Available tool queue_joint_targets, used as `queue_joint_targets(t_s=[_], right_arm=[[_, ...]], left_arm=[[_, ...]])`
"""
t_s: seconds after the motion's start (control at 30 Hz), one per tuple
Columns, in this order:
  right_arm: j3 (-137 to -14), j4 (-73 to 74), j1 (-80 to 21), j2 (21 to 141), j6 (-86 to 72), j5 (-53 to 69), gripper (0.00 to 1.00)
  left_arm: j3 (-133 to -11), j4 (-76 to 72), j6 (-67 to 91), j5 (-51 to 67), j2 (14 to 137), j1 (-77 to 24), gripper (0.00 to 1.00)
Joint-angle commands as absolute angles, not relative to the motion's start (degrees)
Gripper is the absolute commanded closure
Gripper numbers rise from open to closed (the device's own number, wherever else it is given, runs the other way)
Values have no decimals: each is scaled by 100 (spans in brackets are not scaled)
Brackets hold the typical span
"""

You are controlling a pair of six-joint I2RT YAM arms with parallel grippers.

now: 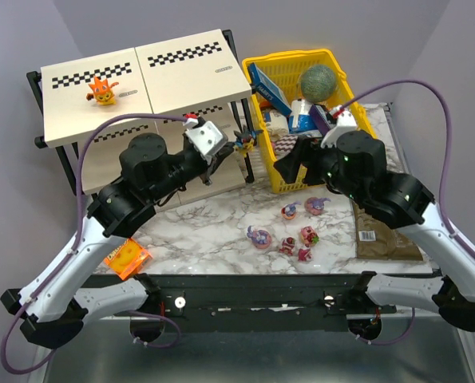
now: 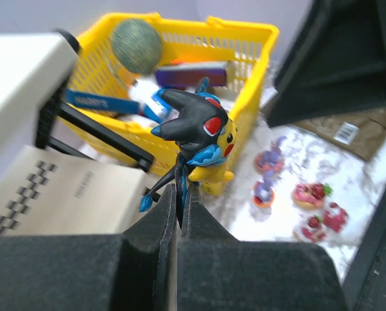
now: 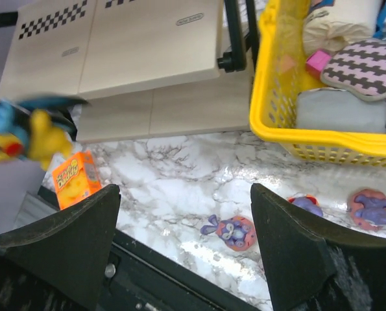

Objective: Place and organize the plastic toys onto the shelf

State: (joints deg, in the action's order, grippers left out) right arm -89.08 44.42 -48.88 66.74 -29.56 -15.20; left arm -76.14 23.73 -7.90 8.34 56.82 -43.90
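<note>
Winged black-and-yellow toy [image 2: 202, 129] pinched upright in left tool [image 2: 180, 194], just right of shelf [image 1: 181, 80]; right tool [image 3: 185, 194] wide, empty.

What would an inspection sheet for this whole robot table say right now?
Surface: white marble tabletop, no spills seen.
Job's things: orange figurine on top of the shelf; winged figurine held by left gripper; six small figurines loose on the tabletop.
Clutter: yellow basket with boxes and green ball; orange packet; flat brown cardboard.
Grippers: left shut on the winged figurine; right gripper open, empty.
Cables: purple cables loop off both arms.
Surroundings: plain lavender walls; nothing else seen.
</note>
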Motion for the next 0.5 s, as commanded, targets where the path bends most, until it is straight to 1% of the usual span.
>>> queue_joint_targets(t_s=[0.0,0.07,0.2,0.3,0.33,0.47], right_arm=[[-7877,3517,-4860,5750,-3094,-1978,13],[-7552,3261,-4860,5451,-3120,-1943,13],[-7558,3410,-4860,5475,-3059,-1942,13],[-7559,3515,-4860,5502,-3024,-1899,13],[-7541,3533,-4860,5511,-3023,-1890,13],[-7444,3577,-4860,5467,-3032,-1881,13]], left_arm=[[-8374,2373,-1485,588,6055,-4264,100],[-8972,2556,-1564,738,6424,-4193,100],[-9728,2698,-1731,1098,6863,-3930,100],[-10483,3127,-1679,1843,7285,-3377,100],[-10973,3294,-1653,2324,7547,-3062,100],[-11908,4146,-1828,2759,8068,-2725,100]])
